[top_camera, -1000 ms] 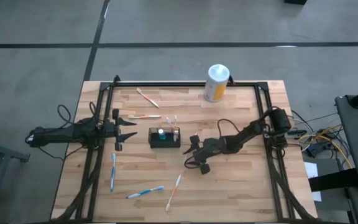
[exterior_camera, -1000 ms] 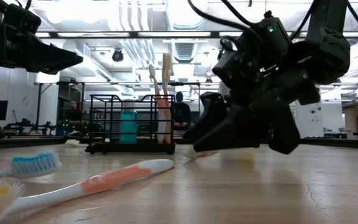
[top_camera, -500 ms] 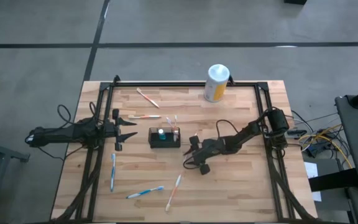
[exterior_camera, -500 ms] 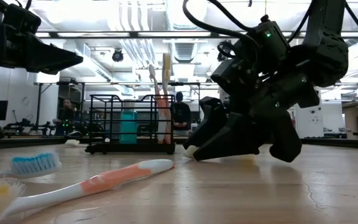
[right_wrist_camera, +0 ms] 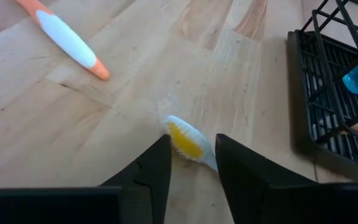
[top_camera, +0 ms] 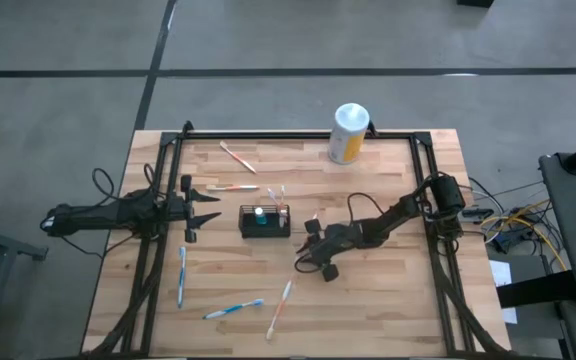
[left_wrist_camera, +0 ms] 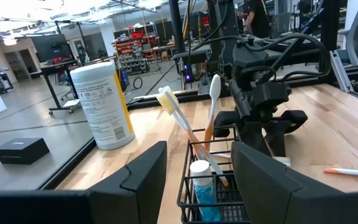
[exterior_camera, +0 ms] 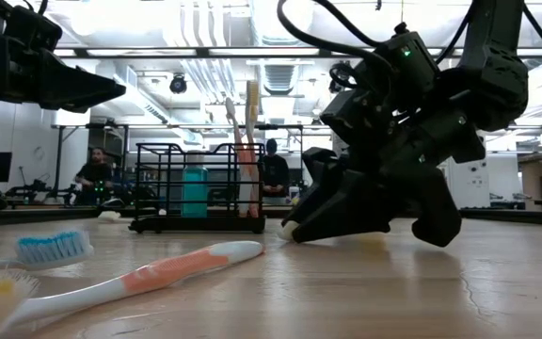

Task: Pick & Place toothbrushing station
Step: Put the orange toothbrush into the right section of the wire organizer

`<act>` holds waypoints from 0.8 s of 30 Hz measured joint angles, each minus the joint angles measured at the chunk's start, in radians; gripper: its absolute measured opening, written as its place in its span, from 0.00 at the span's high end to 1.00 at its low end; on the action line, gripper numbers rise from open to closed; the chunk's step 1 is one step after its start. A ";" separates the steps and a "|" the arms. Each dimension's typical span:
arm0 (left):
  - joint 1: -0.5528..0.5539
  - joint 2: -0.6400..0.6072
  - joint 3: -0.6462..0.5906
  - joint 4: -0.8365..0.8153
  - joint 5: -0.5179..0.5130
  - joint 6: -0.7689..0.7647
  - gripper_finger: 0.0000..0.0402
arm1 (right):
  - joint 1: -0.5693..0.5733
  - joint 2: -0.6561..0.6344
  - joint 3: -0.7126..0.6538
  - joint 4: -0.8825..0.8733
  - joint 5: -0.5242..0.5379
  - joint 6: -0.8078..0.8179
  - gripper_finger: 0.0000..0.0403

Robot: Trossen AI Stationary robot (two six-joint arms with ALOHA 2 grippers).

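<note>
Close the right gripper [right_wrist_camera: 192, 140] squarely across the neck of the yellow-bristled toothbrush [right_wrist_camera: 182, 135], not over the bristles. Note its state first: fingers [right_wrist_camera: 143, 177] parted, low to the wood, straddling the brush, apparently not yet pinching it, nothing grasped. Centre the neck in the gap before squeezing; judging by the right wrist view, it sits closer to one finger, so expect the brush to skid or twist if one side lands first. Press gently, since a thin handle flat on wood probably tips up under a hard clamp. Lift straight up, high enough to clear the wire wall, then bring the brush over and set it handle-down.

Find the toothbrushing station [top_camera: 265, 221] near the middle of the table [top_camera: 398, 300], at about ten o'clock from the right gripper, near but not touching. See two brushes [left_wrist_camera: 194, 134] standing in it already, leaning, beside a blue tube [left_wrist_camera: 202, 190]; aim for the free space next to them.

Leave the left gripper [top_camera: 211, 207] waiting at nine o'clock of the station, released and empty. Ignore the canister [top_camera: 349, 133] at one o'clock, well apart at the far edge.
</note>
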State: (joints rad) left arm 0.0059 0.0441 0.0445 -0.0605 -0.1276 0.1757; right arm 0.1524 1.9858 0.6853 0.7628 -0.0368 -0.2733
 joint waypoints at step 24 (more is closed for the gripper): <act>0.000 0.000 0.000 0.000 0.000 0.000 0.54 | 0.000 0.000 0.000 0.002 0.006 0.000 0.98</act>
State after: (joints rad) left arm 0.0061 0.0441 0.0448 -0.0605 -0.1276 0.1757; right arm 0.1524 1.9858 0.6853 0.7650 -0.0311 -0.2730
